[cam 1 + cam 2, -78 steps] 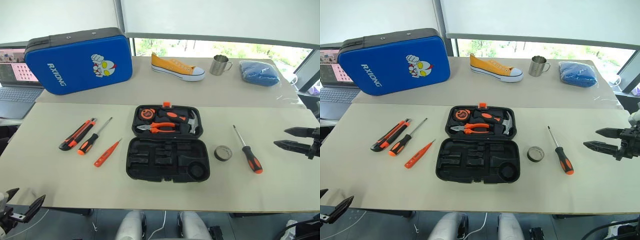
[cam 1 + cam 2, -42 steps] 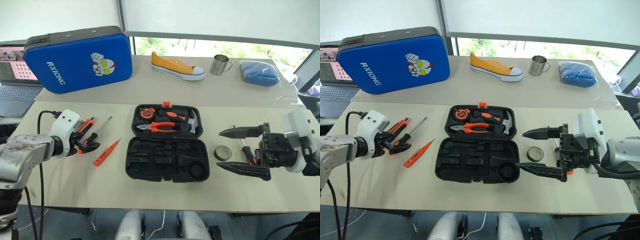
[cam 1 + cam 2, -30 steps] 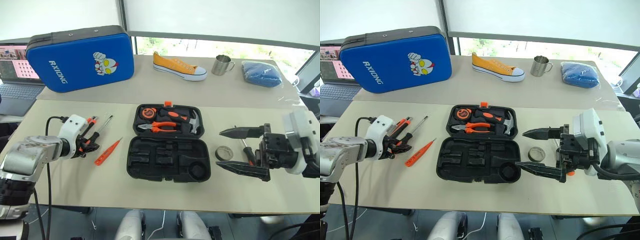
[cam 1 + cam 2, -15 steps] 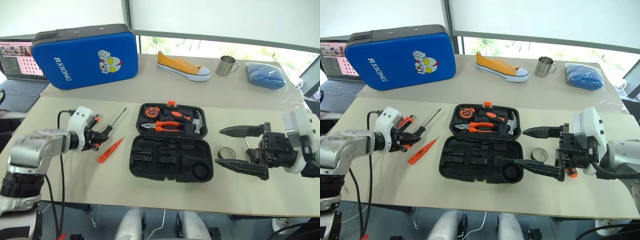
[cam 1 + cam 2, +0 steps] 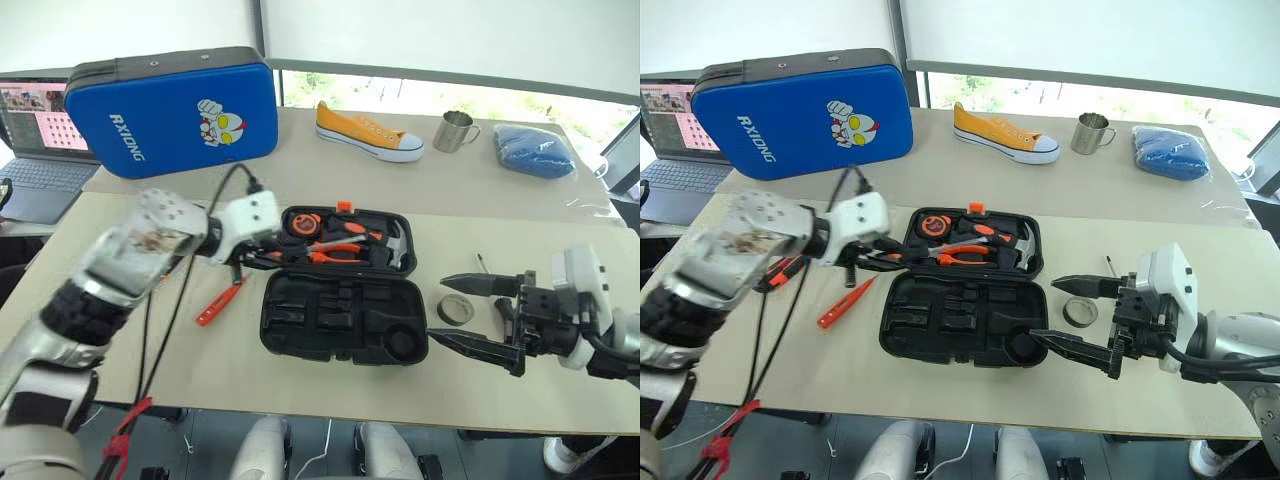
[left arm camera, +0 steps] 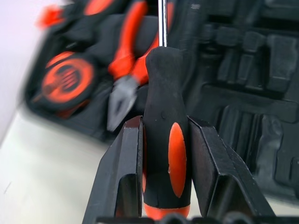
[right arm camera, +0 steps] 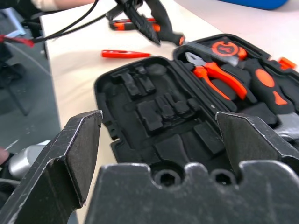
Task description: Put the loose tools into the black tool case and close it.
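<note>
The black tool case lies open in mid-table, its near half bare and its lid half holding pliers, a hammer and a tape measure. My left gripper hovers at the case's left edge, shut on a black-and-orange screwdriver. On the table left of the case lie the slim orange tester screwdriver and, partly under my arm, the utility knife. My right gripper stands open just right of the case, with the tape roll between its fingers. A second screwdriver is mostly hidden behind it.
On the far table stand a blue zip case, a yellow shoe, a metal mug and a blue cloth bundle. A laptop sits at the far left. A black cable hangs from my left arm.
My left gripper has lifted the screwdriver off the table and swung right to the case's left edge, rolling its wrist. The right gripper sank slightly and stays open.
</note>
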`<state>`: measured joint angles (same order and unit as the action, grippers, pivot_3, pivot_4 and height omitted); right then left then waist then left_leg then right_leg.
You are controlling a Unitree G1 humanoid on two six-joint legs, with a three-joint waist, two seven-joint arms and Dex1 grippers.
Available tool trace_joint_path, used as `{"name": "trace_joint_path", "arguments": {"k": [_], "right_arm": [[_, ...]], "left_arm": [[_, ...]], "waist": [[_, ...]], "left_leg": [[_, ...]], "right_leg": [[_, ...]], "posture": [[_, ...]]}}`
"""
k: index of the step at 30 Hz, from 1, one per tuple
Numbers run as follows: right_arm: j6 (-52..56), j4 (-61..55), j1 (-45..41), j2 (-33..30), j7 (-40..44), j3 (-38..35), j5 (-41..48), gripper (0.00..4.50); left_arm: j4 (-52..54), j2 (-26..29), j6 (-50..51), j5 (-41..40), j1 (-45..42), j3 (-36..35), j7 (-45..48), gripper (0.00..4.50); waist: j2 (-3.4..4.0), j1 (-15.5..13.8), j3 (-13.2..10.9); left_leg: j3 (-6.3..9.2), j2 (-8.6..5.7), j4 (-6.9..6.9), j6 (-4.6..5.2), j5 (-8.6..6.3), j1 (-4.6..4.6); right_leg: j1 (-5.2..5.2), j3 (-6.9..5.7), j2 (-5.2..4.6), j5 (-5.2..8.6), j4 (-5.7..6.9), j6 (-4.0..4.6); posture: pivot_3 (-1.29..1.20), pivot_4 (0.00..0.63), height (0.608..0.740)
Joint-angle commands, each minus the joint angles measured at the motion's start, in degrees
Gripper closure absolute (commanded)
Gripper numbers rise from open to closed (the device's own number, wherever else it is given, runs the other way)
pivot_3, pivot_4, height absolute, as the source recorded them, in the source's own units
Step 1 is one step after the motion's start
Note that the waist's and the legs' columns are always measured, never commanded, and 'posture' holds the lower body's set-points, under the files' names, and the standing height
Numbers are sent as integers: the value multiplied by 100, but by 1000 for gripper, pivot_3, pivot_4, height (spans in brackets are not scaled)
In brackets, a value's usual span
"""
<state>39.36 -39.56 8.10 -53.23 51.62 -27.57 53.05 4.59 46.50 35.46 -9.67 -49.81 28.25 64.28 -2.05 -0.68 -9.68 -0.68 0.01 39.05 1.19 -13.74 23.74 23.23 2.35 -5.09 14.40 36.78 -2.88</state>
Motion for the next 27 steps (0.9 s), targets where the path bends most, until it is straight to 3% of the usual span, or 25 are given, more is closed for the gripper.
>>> {"name": "trace_joint_path", "arguments": {"k": [1, 11, 27], "right_arm": [[-66, -245, 131, 47, -143, -320, 32, 0], [-59, -523, 492, 123, -377, -506, 101, 0], [-47, -454, 374, 94, -447, -458, 152, 0]], "left_arm": [[-9, -229, -230, 229, -128, 152, 274, 3590], [-268, -571, -470, 885, -53, 415, 357, 3590], [-582, -772, -893, 968, 117, 178, 692, 3590]], "waist": [[0, 8, 0], [0, 33, 0], [0, 14, 0]], "left_leg": [[0, -1, 0, 1, -1, 0], [6, -1, 6, 3, -1, -1], [8, -3, 10, 5, -2, 1]], "right_leg": [[0, 1, -1, 0, 0, -1], [0, 1, -1, 0, 5, -2], [-1, 0, -4, 1, 7, -4]], "posture": [[0, 150, 739], [0, 150, 739], [0, 150, 739]]}}
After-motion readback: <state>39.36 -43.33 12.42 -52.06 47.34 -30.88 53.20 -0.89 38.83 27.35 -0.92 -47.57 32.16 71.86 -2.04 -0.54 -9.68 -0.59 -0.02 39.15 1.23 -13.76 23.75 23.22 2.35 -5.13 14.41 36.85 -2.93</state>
